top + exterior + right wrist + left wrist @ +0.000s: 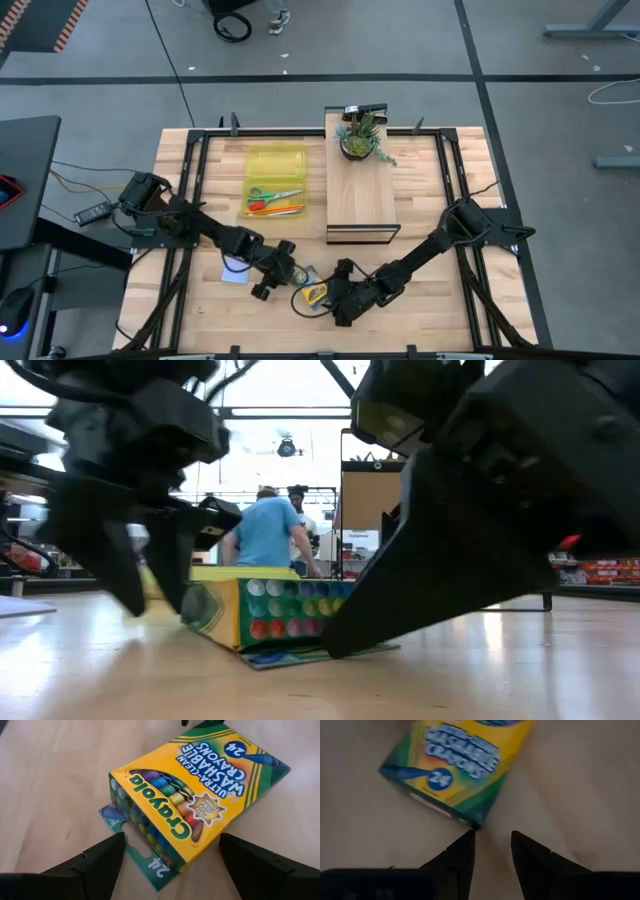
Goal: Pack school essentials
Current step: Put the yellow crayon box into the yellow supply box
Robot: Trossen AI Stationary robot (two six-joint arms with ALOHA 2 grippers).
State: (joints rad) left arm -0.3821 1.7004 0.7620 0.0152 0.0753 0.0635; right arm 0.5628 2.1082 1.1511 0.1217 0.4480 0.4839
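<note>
- High view: crayon box (314, 293) lies on the table's (430, 310) front part, between left gripper (284, 268) and right gripper (338, 298); yellow case (276, 170) holds scissors (272, 194) and pencils (278, 209); notepad (236, 270) under left arm
- Left wrist view: fingers (462, 852) narrow, empty, just beside a box corner
- Right wrist view: fingers (100, 857) wide, either side of the box's printed end, flap out
- Low view: people (267, 532) behind
</note>
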